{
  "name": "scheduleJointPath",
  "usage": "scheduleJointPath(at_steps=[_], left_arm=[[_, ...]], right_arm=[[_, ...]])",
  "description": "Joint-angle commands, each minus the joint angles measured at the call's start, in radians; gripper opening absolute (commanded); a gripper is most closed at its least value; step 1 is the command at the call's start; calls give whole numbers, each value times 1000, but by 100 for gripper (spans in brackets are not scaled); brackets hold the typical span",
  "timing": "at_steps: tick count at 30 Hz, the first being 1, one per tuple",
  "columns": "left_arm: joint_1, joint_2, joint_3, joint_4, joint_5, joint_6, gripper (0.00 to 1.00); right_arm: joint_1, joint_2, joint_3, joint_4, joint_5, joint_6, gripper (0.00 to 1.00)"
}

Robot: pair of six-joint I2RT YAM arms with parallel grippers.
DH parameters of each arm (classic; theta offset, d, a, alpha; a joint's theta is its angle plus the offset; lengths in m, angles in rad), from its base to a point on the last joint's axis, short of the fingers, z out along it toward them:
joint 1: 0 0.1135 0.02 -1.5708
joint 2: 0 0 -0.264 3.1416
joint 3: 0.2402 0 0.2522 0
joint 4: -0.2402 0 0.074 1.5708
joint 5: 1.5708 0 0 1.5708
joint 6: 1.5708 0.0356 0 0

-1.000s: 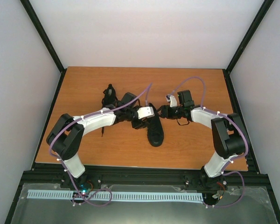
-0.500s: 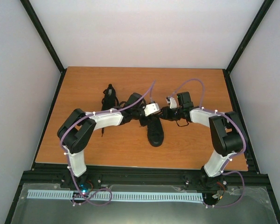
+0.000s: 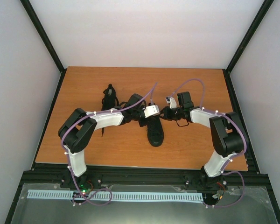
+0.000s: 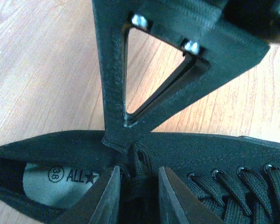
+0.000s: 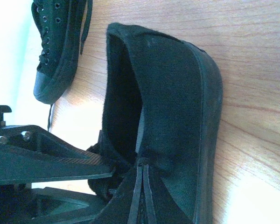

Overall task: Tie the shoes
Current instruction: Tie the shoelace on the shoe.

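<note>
Two black canvas shoes lie on the wooden worktop (image 3: 196,144). In the top view the centre shoe (image 3: 155,135) sits in the middle of the frame with its toe pointing to the lower edge. The second shoe (image 3: 109,95) lies well apart from it, up and to the left, with loose lace trailing beside it. Both arms bend inward and meet over the open end of the centre shoe. The left tool (image 4: 138,191) hangs over the shoe's throat, its two fingers (image 4: 107,198) standing a narrow gap apart with the knotless bundle of laces (image 4: 139,179) between them. The frames do not show whether the fingers already pinch the laces or only flank them. To the right of that gap a row of eyelets (image 4: 245,170) runs off toward the toe, and at the lower left the pale insole (image 4: 42,179) shows a printed size mark and the letters "ALL". The right tool (image 5: 102,173) comes in from the other side with its fingers pressed together. Its tip touches the shoe's collar just behind the laces, and in the left wrist view it shows as a black triangular finger in the upper middle of the frame. What it pinches there — canvas edge or lace — I cannot tell. In the right wrist view the heel of the centre shoe fills the middle, and the second shoe lies in the upper left corner.
</note>
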Motion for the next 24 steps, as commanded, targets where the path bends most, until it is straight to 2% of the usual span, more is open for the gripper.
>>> scheduleJointPath(at_steps=[1,10,14,24], left_arm=[[1,7,13,-37,0,40,25],[13,2,-4,-75,-5,69,25],[15,5,-13,-65,-3,61,21],[21,8,-47,-74,-4,87,19]], right_arm=[[5,-64,9,-17,10,-33,3],[4,-112,12,-44,13,-51,3],[5,-110,12,-46,10,-51,3],[5,-114,25,-77,24,-76,3]])
